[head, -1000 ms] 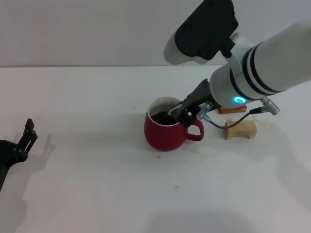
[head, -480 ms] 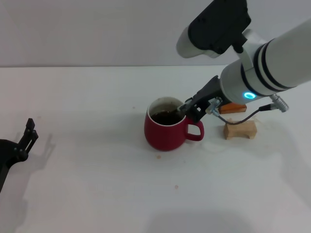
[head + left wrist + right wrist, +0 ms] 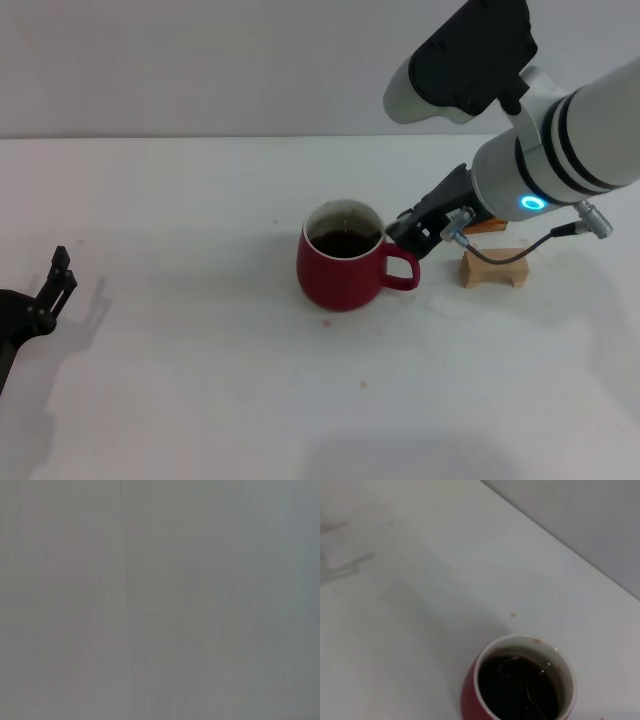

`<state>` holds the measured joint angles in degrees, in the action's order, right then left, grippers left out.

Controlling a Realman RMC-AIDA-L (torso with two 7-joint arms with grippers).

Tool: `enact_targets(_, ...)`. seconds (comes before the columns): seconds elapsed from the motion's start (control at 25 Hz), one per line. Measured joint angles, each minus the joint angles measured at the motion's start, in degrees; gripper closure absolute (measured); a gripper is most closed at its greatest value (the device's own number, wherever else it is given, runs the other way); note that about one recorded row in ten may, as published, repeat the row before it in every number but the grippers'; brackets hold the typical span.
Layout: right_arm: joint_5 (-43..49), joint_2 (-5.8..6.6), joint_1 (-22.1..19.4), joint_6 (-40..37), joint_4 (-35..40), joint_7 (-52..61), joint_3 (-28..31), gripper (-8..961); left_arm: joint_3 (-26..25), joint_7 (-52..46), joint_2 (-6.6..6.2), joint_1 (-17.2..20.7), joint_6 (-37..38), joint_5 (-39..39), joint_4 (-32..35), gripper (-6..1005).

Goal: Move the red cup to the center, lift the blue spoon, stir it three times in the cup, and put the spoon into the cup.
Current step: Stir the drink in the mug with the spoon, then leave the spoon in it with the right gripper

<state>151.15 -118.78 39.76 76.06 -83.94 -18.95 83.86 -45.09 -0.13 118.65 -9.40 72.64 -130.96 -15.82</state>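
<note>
The red cup stands upright near the middle of the white table, handle pointing right, with dark liquid inside. The right wrist view shows the cup from above, with the blue spoon in the liquid as a faint outline. The spoon does not show in the head view. My right gripper is nearly closed on the spoon, just right of the cup's rim and above its handle. My left gripper is parked at the table's left edge.
A tan wooden block lies right of the cup, under my right arm. An orange-brown block lies behind it, partly hidden by the arm. The left wrist view shows only a plain grey surface.
My right gripper has drawn back to the right, from over the cup's mouth to beside its rim. The spoon stays in the cup. The left arm has not moved.
</note>
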Motion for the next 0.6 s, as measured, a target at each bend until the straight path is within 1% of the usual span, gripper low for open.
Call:
enact_targets(0.2, -0.4, -0.20, -0.3, 0.4, -1.1, 0.1, -1.5, 823, 0.0, 0.0, 0.00, 0.0, 0.0, 0.0, -0.2, 142)
enact_targets(0.44, -0.6, -0.33, 0.3, 0.0, -1.3, 0.8, -4.3, 824, 0.0, 0.0, 0.00, 0.0, 0.2, 0.0, -0.3, 142)
enact_targets(0.6, -0.6, -0.40, 0.9, -1.1, -1.0, 0.8, -4.8, 824, 0.0, 0.0, 0.00, -0.1, 0.2, 0.0, -0.3, 142)
